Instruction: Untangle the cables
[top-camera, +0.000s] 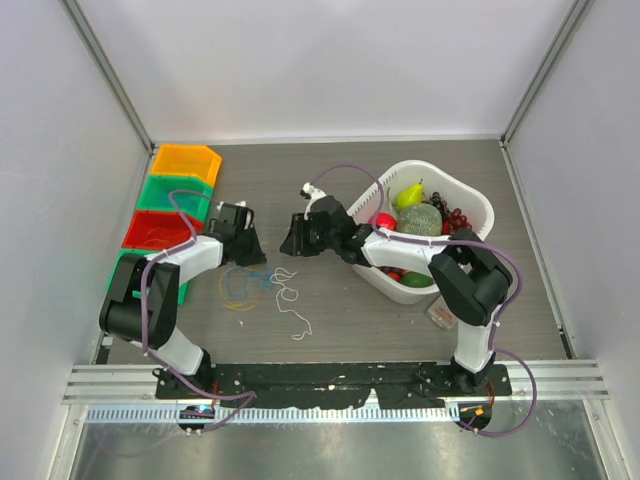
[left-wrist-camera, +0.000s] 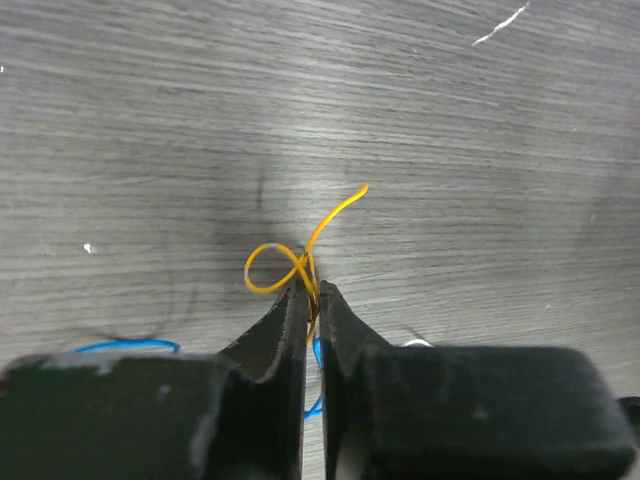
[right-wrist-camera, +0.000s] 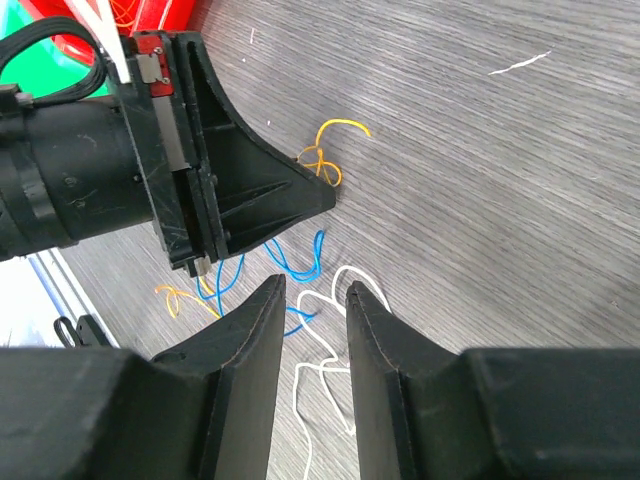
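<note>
A grey wood-grain table (top-camera: 400, 330) is seen, enclosed by pale walls. On its left-centre part the cables (top-camera: 262, 287) are spread as a small loose clump, made up of a thin orange wire (left-wrist-camera: 336, 212), a thin blue wire (right-wrist-camera: 300, 262) and a thin white wire (right-wrist-camera: 330, 370). The white one lies at the right of the clump. The looped end of the thin orange wire is pinched between the closed jaws of the left gripper (left-wrist-camera: 312, 292), whose tips are lowered to the tabletop at the clump's far edge. The right gripper (right-wrist-camera: 314, 290) is held near it, above the blue and white strands, its jaws parted with nothing between them. A white plastic basket (top-camera: 478, 205) filled with fruit is placed to the right, well apart from the clump. A row of orange, green and red plastic bins (top-camera: 175, 192) is set along the left wall.
</note>
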